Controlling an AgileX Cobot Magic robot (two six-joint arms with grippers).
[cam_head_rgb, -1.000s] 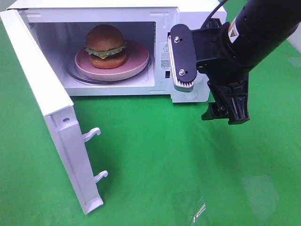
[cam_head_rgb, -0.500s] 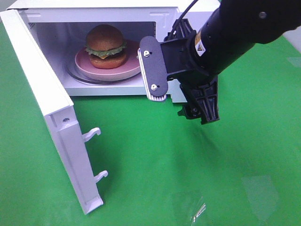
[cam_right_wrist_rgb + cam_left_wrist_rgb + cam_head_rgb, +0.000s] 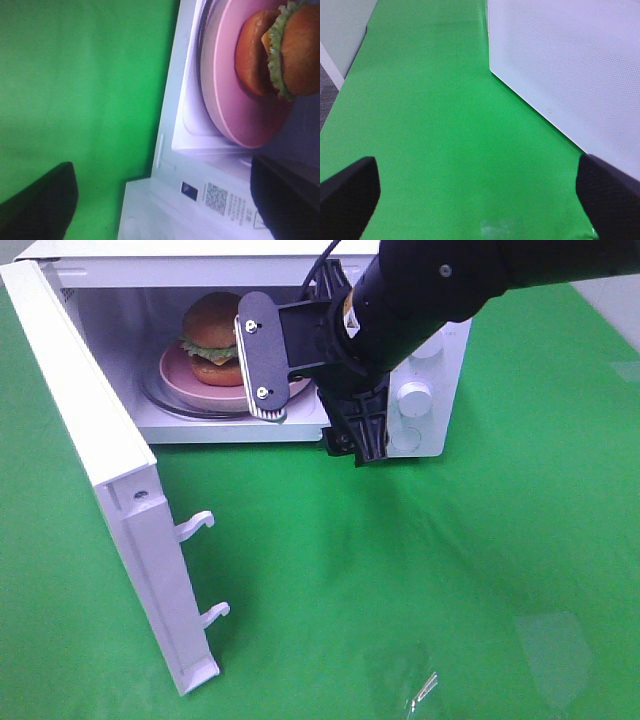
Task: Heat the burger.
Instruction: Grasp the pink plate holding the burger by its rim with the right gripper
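on the left of my high camera, the white microwave door [image 3: 110,490] stands swung wide over the green cloth [image 3: 400,580], its two latch hooks [image 3: 205,570] jutting toward the open floor. my left wrist camera shows the left gripper [image 3: 480,200] with its dark fingers [image 3: 347,195] spread wide and holding nothing, bare green cloth between them and the perforated door panel [image 3: 570,65] just beyond the finger on the microwave's side. in the microwave [image 3: 240,260] cavity, the burger [image 3: 218,335] sits upright on a pink plate [image 3: 185,375] resting on the glass turntable. the right gripper [image 3: 310,405] hangs in front of the cavity mouth, turned on its side, its fingers wide apart and empty; one flat finger [image 3: 262,355] covers part of the burger and plate from my high view, the other points down near the cavity's lower right corner. from the right wrist camera, the burger [image 3: 280,50] and plate [image 3: 235,85] lie ahead of the fingers, inside the cavity, not between them and not touched. right of the fingers, the control panel shows its round white knobs [image 3: 415,395].
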